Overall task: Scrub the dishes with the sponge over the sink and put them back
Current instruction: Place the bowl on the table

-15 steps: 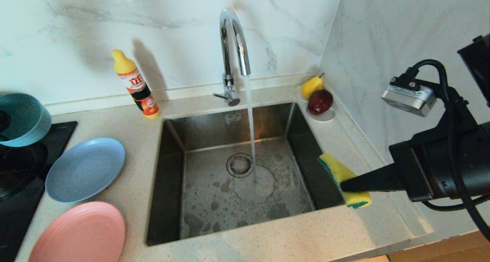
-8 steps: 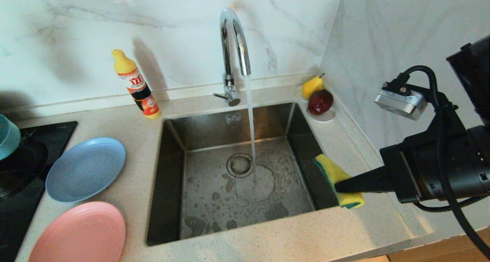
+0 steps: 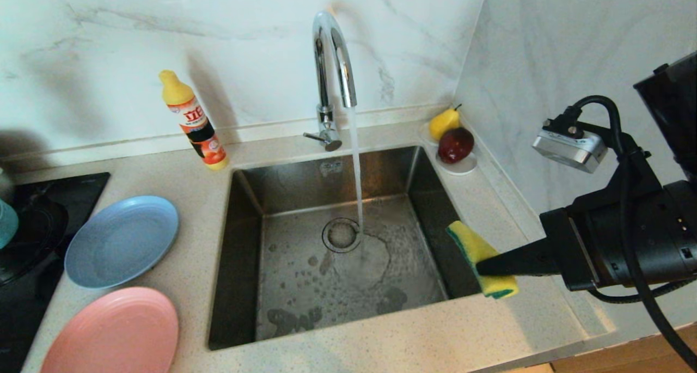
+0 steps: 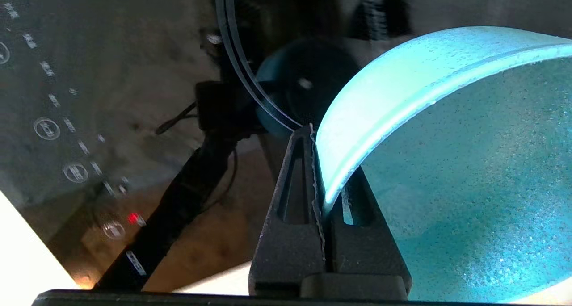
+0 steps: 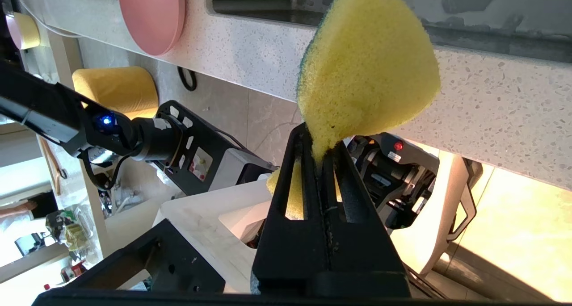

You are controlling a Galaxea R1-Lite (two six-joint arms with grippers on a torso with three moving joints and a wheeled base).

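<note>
- Stainless sink (image 3: pixel 245 242) sunk in the speckled counter (image 3: pixel 381 340), holding only water: a stream from the chrome faucet (image 3: pixel 332 57) landing beside the round drain (image 3: pixel 341 234), puddles and droplets across the floor.
- Small white saucer (image 3: pixel 460 167) at the far right corner, carrying a yellow pear (image 3: pixel 444 122) and a dark red apple (image 3: pixel 456 144).
- Grey-blue plate (image 3: pixel 121 240) and pink plate (image 3: pixel 111 332) lying bare on the counter left of the sink, beside the black stovetop (image 3: pixel 27 253).
- Orange dish-soap bottle (image 3: pixel 193 121) upright against the back wall.
- Right gripper (image 3: pixel 484 267) clamped on the yellow sponge (image 3: pixel 479 249) above the sink's right rim.
- Left gripper (image 4: pixel 319 181) pinched tight on the rim of the teal bowl (image 4: pixel 447 163) over the stovetop, at the head view's left edge.
</note>
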